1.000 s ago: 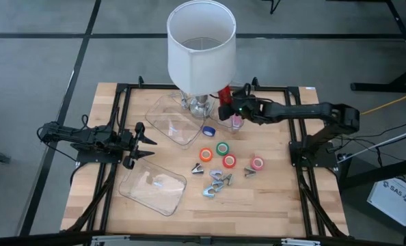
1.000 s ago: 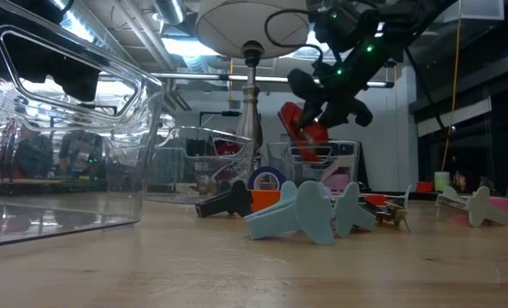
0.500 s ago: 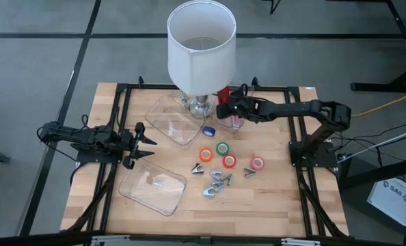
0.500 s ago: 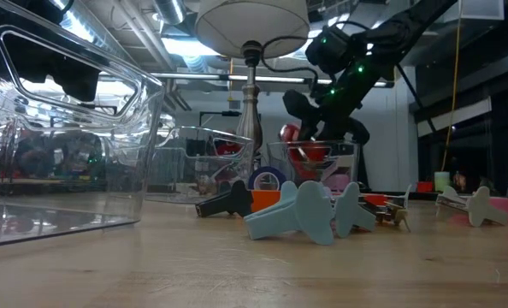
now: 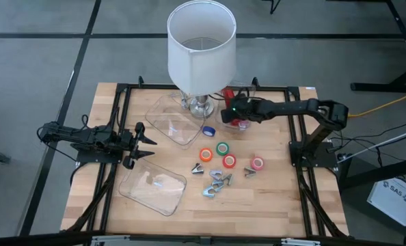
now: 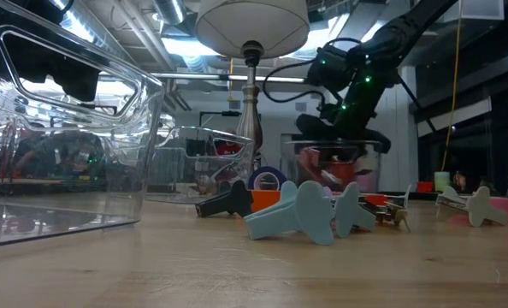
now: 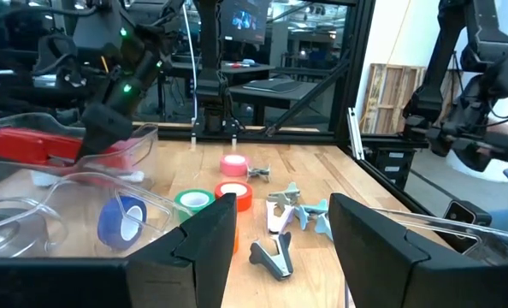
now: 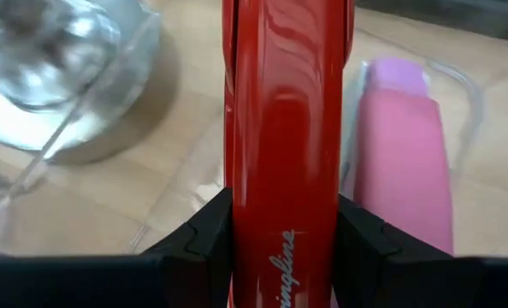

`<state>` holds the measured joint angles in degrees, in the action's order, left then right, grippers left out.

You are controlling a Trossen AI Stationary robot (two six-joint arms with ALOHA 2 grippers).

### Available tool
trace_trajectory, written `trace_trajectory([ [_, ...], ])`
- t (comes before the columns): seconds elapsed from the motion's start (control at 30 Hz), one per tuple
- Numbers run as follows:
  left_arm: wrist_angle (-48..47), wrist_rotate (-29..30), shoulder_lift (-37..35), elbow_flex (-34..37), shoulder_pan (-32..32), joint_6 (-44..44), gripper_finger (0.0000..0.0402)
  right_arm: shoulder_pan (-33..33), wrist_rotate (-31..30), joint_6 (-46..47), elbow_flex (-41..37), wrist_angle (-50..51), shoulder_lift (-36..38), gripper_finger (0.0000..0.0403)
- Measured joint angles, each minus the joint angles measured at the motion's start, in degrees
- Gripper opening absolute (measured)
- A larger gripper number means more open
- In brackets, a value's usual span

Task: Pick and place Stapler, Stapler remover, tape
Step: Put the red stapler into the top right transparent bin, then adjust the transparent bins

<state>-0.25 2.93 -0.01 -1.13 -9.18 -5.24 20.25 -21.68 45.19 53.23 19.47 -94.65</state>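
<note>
Right end effector (image 8: 284, 248) clamps a glossy red stapler (image 8: 286, 128) inside a clear plastic bin (image 5: 247, 123), beside a pink stapler (image 8: 405, 162)

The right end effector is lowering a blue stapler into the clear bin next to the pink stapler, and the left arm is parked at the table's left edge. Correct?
Not quite: the stapler is red, not blue. The right wrist view shows it clamped in the right end effector, beside the pink stapler in the clear bin. The left end effector does wait at the table's left edge.
</note>
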Motion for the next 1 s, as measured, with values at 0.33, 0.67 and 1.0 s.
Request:
trace_trajectory([
  [0.33, 0.00, -0.01, 0.00, -0.02, -0.01, -0.01, 0.0185, 1.82, 3.02, 5.57, -0.02, 5.49, 0.00, 0.0138],
  [0.67, 0.00, -0.01, 0.00, -0.01, 0.01, -0.01, 0.0185, 2.18, 5.38, 4.96, -0.15, 5.96, -0.04, 0.0259],
  [1.0, 0.00, -0.01, 0.00, -0.02, 0.01, 0.00, 0.0185, 2.16, 4.84, -0.66, -0.20, 6.16, 2.58, 0.0262],
])
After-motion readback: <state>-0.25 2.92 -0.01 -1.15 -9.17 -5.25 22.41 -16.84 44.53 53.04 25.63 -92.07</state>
